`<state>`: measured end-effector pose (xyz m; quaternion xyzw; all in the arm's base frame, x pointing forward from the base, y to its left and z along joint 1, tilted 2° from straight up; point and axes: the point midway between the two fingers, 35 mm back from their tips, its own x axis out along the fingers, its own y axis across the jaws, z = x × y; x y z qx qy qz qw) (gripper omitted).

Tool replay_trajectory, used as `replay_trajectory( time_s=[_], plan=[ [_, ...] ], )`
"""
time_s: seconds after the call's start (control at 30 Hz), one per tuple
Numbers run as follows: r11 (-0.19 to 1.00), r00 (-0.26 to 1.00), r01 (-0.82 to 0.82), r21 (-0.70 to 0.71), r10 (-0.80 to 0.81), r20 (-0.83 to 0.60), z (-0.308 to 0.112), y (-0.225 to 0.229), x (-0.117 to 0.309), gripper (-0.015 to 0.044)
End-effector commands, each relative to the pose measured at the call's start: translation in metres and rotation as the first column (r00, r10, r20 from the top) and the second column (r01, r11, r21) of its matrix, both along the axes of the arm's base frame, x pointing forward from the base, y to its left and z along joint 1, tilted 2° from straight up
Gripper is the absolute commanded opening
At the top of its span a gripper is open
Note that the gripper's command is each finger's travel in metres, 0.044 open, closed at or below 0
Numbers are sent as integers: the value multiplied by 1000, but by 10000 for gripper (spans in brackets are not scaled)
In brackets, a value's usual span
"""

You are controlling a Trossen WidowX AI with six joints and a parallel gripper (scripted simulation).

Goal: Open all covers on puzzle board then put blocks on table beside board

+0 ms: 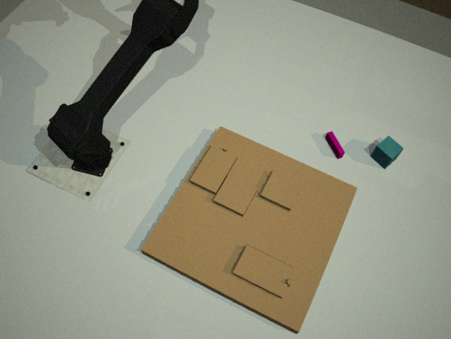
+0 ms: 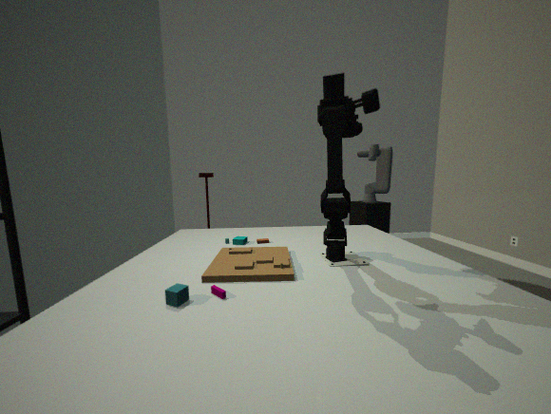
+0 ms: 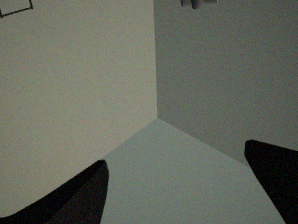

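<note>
The tan puzzle board lies flat on the table, with several raised covers of the same tan. Two covers lie side by side at its upper left, another is right of them, and a wide one is near the lower edge. No open well or block shows in the board; how far each cover is open I cannot tell. My gripper is open and empty, raised high away from the board, with only walls and ceiling behind its fingers.
A magenta bar and a teal cube rest on the table off one board edge. Beyond the opposite edge lie a bright teal block, an orange block and a tiny teal piece. The arm base stands beside the board.
</note>
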<state>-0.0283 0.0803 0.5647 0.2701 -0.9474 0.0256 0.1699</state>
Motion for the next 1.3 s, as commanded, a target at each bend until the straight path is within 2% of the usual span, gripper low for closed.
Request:
replay_trajectory(
  time_s=[0.0, 0.47, 0.93, 1.27],
  plan=[
    [1000, 1000, -2, 4, 2, 0, 0, -1, 0, 374],
    [952, 988, -129, 278, 148, -47, -4, -60, -29, 6],
    [819, 936, -245, 520, 339, -92, -23, -119, -33, 0],
    [677, 869, -277, 682, 480, -124, -36, -165, -29, 0]
  ],
)
